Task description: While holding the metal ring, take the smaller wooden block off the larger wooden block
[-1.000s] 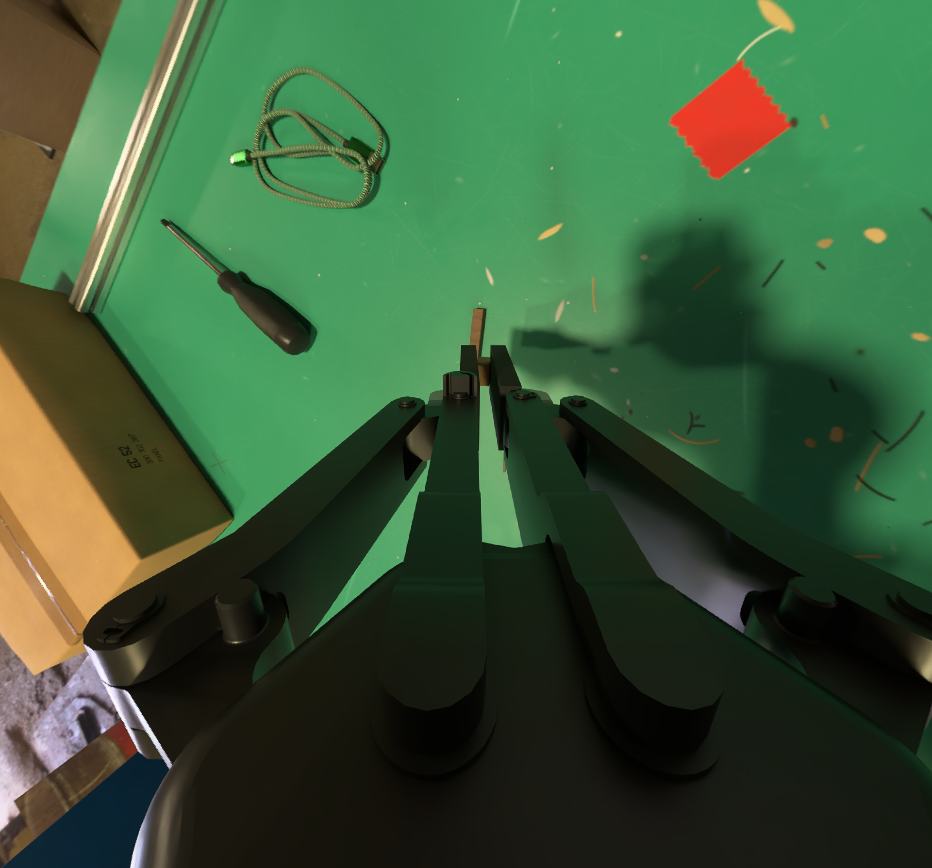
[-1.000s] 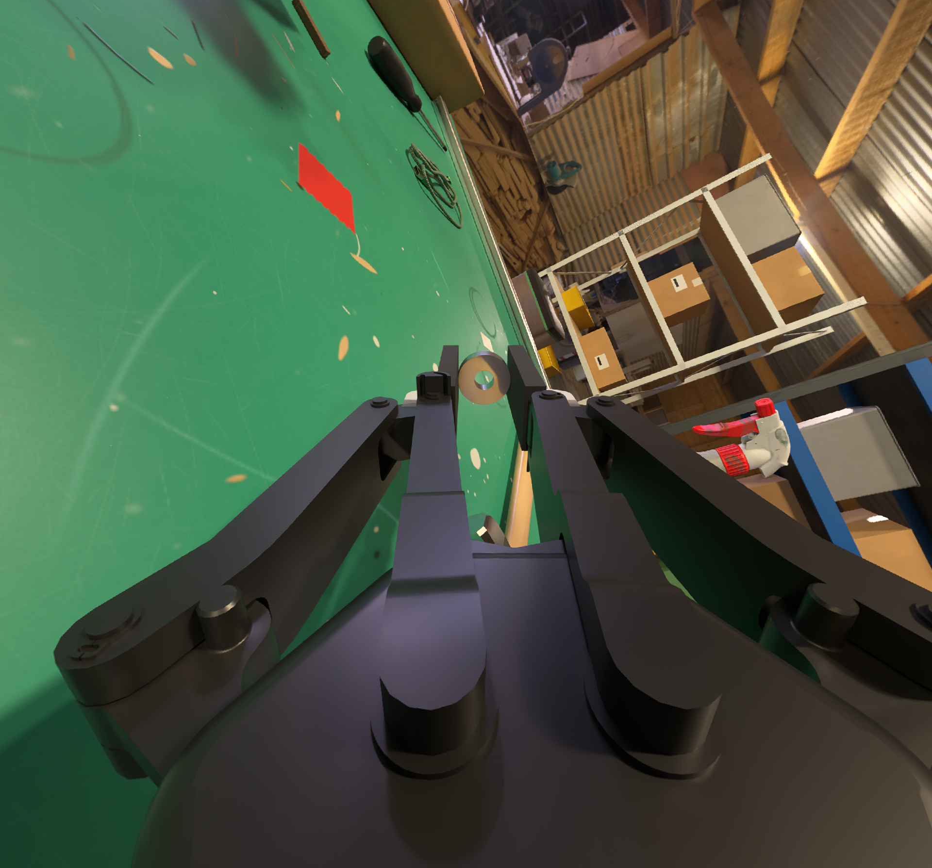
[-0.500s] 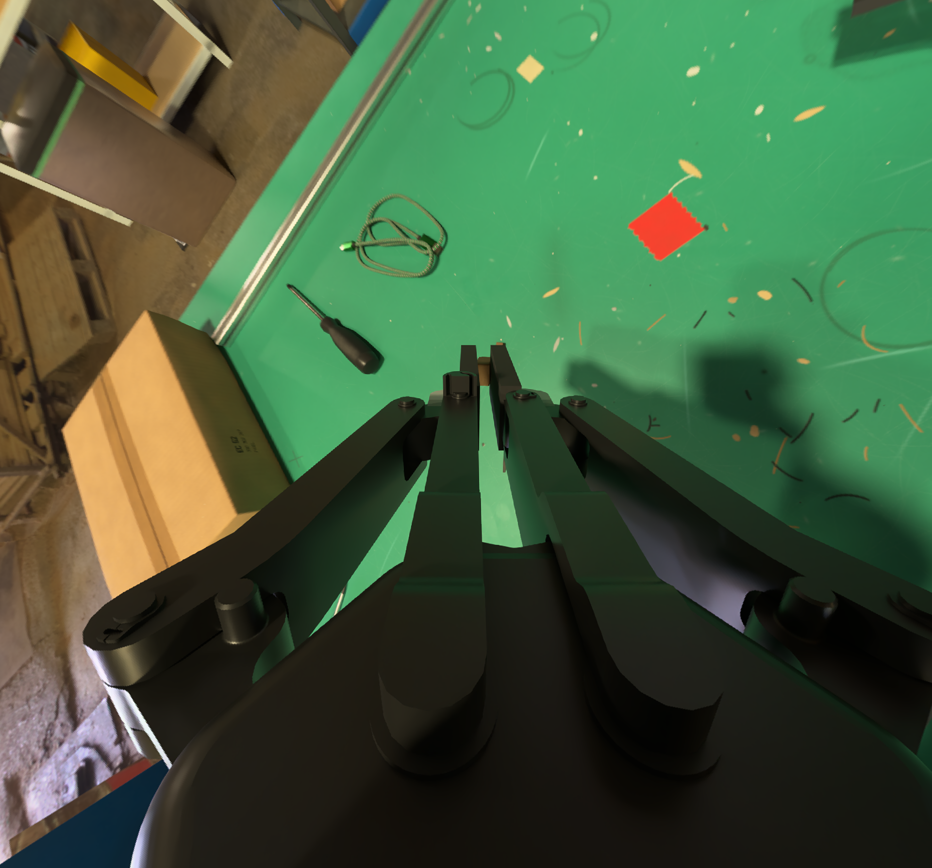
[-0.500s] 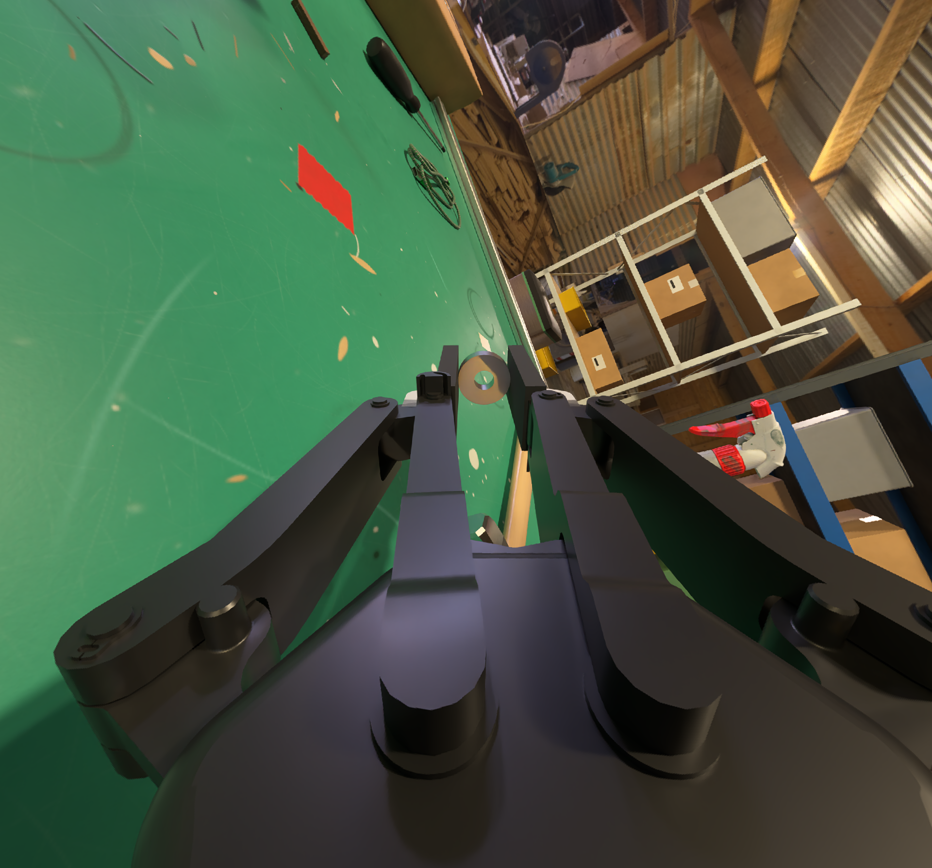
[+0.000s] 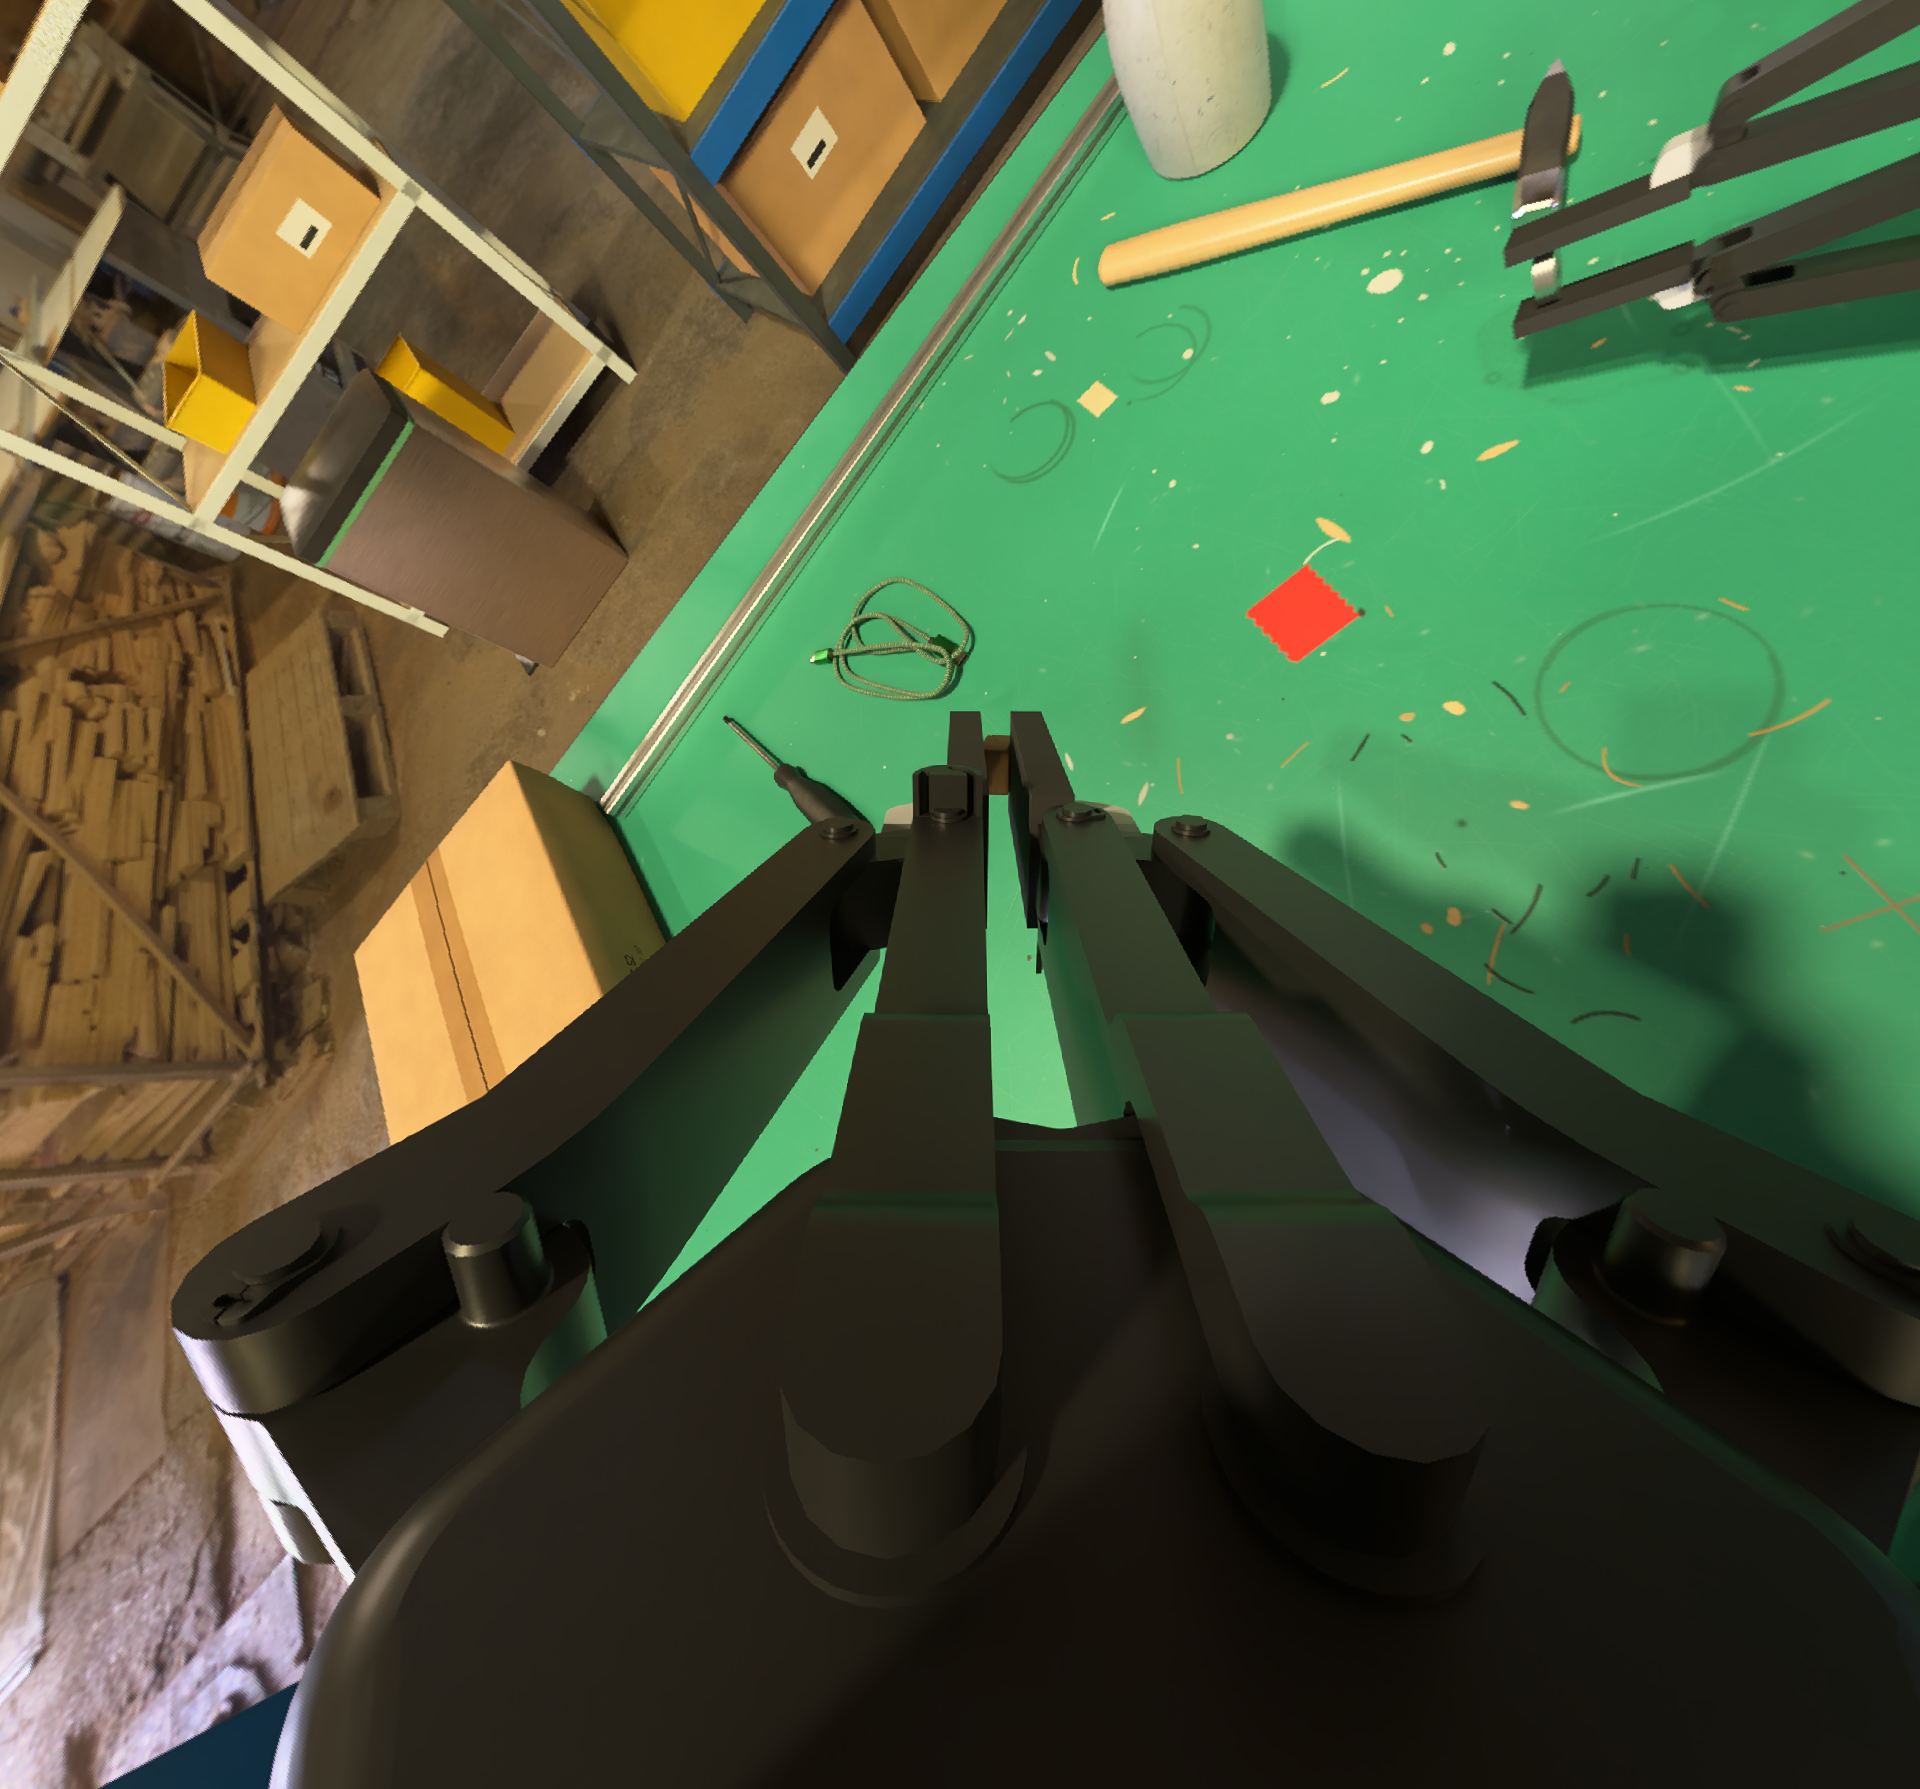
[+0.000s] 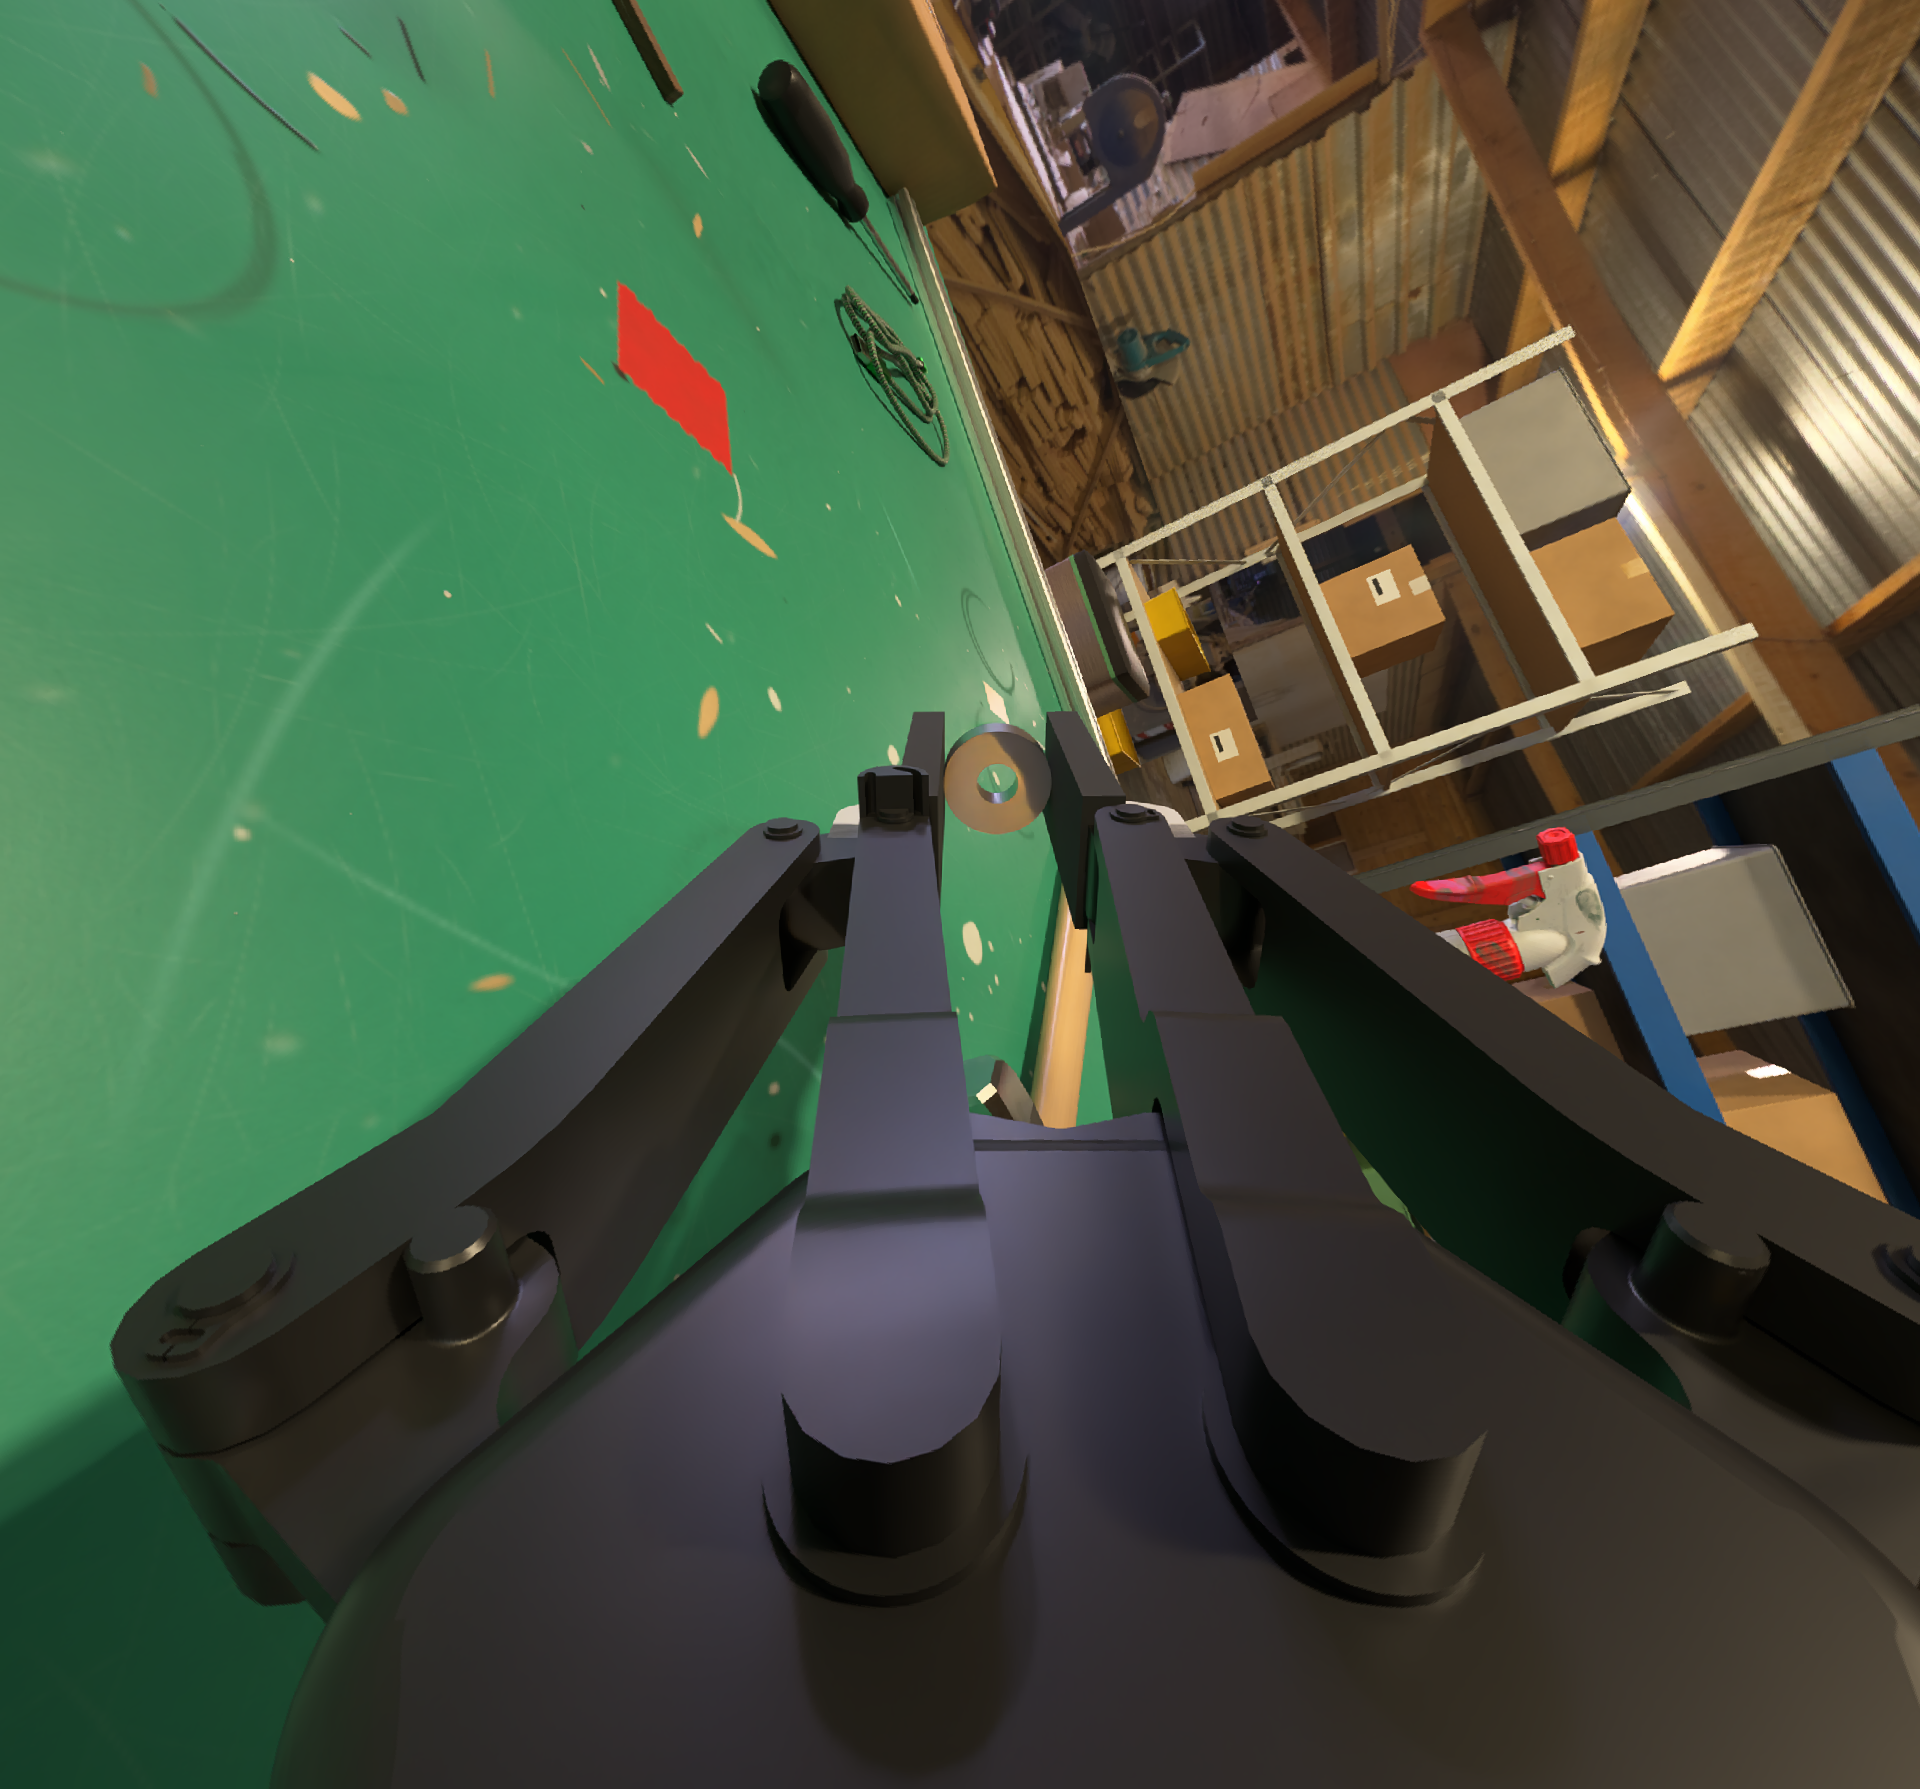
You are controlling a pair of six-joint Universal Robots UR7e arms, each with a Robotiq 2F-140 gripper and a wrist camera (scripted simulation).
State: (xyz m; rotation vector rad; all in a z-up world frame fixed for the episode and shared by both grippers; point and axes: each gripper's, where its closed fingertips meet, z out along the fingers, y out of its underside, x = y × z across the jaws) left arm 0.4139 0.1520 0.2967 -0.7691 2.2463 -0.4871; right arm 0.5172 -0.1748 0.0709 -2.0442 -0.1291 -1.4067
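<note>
- The left gripper (image 5: 995, 737) is clenched on a small brown wooden block (image 5: 997, 765), pinched between its fingertips and held up above the green desk (image 5: 1455, 513)
- The right gripper (image 6: 995, 752) grips a grey metal ring (image 6: 997, 780) by its rim, hole facing the camera, lifted clear of the desk; in the left wrist view the right gripper (image 5: 1538, 253) hangs above the hammer's head
- A thin dark brown wooden block (image 6: 644, 35) lies flat on the desk near the edge where the tan cardboard box (image 6: 852, 25) sits, just beside a black-handled screwdriver (image 6: 816, 144)
- A coiled green braided cable (image 5: 899, 643) lies close to the metal-trimmed edge; a red zigzag-edged paper patch (image 5: 1301, 612) lies further in
- A wooden-handled hammer (image 5: 1320, 201) and a white spray bottle (image 5: 1184, 35) sit toward the far corner
</note>
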